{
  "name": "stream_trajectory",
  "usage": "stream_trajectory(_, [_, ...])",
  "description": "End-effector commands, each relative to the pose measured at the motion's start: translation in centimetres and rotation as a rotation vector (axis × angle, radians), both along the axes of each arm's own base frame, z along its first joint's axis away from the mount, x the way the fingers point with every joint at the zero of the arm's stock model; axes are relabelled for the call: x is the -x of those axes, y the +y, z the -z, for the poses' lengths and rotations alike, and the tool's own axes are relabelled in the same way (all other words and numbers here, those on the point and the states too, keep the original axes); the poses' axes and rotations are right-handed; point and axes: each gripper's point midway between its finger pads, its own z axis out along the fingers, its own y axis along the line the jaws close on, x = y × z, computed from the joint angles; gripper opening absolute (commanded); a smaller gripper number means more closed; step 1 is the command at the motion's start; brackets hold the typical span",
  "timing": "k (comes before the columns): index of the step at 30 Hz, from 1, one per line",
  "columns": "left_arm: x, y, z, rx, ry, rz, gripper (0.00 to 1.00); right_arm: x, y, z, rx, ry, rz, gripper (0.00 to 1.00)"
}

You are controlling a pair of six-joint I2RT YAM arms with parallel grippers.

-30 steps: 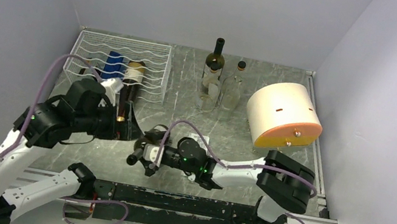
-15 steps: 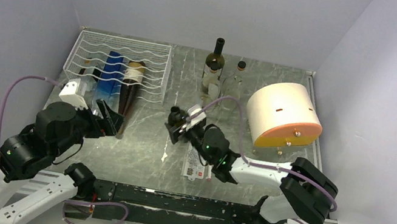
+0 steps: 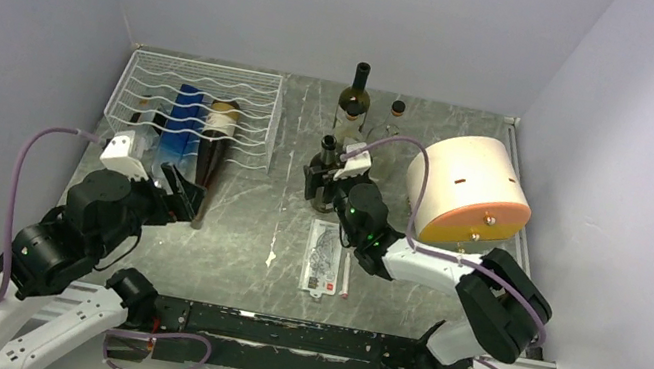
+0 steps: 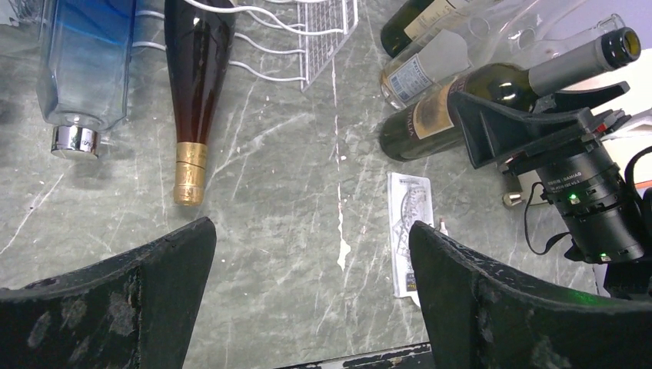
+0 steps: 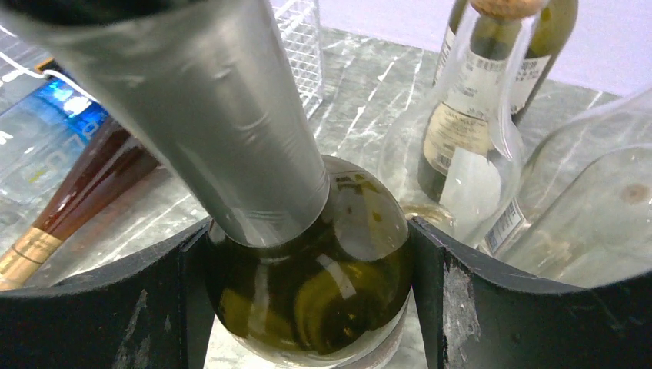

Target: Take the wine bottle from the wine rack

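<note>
The wine bottle [image 5: 323, 300], green glass with a grey foil neck, is off the wine rack [image 3: 249, 115] and sits in the right claw [image 5: 307, 231]. In the right wrist view a black finger presses each side of its rounded shoulder, so this claw is closed on the bottle. From above, the bottle stands roughly upright near the middle of the desk [image 3: 267, 215], to the right of the rack and apart from it. It is just in front of a dark bottle [image 3: 354, 98] and a clear bottle with a dark cap [image 3: 394, 120] that stand at the back. Whether its base rests on the desk I cannot tell. The left claw [image 4: 311, 231] is spread wide with nothing in it; only marbled desk shows between its two fingers. It hangs over the desk in front of the rack's near edge. Three bottles lie in the white wire rack: a clear one at the left, a blue bottle [image 4: 84, 61] with a silver cap, and beside it a brown bottle [image 4: 196, 69]. The brown bottle's gold-foiled neck pokes out past the rack onto the desk, pointing towards the left claw. A printed leaflet [image 3: 322, 257] lies flat on the desk below the right claw. A cream drum with an orange face [image 3: 465, 184] lies on its side at the far right.
</note>
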Motion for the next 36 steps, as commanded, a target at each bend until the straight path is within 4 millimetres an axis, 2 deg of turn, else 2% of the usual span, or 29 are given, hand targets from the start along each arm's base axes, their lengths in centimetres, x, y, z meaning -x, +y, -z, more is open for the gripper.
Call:
stream_trajectory(1, [-0.5, -0.1, -0.3, -0.004, -0.03, -0.004, 0.99, -1.6, -0.6, -4.5, -0.163, -0.075, 0.073, 0.0])
stream_trajectory(11, [-0.7, -0.5, 0.1, -0.01, -0.02, 0.01, 0.99, -1.7, -3.5, -2.5, -0.154, -0.029, 0.183, 0.0])
stream_trajectory(13, [-0.8, -0.5, 0.3, -0.015, -0.011, 0.008, 0.99, -1.7, -3.8, -1.9, -0.147, -0.019, 0.193, 0.07])
stream_trajectory(16, [-0.9, -0.6, 0.4, -0.019, -0.003, 0.008, 0.99, -1.6, -4.1, -1.3, -0.143, -0.01, 0.201, 0.11])
stream_trajectory(24, [-1.0, -0.6, 0.6, -0.023, 0.005, 0.004, 0.99, -1.8, -4.3, -0.4, -0.105, 0.004, 0.211, 0.46])
stream_trajectory(36, [-1.3, -0.7, 1.0, -0.037, 0.027, 0.0, 0.99, -1.9, -3.6, -0.9, -0.065, 0.006, 0.182, 0.84])
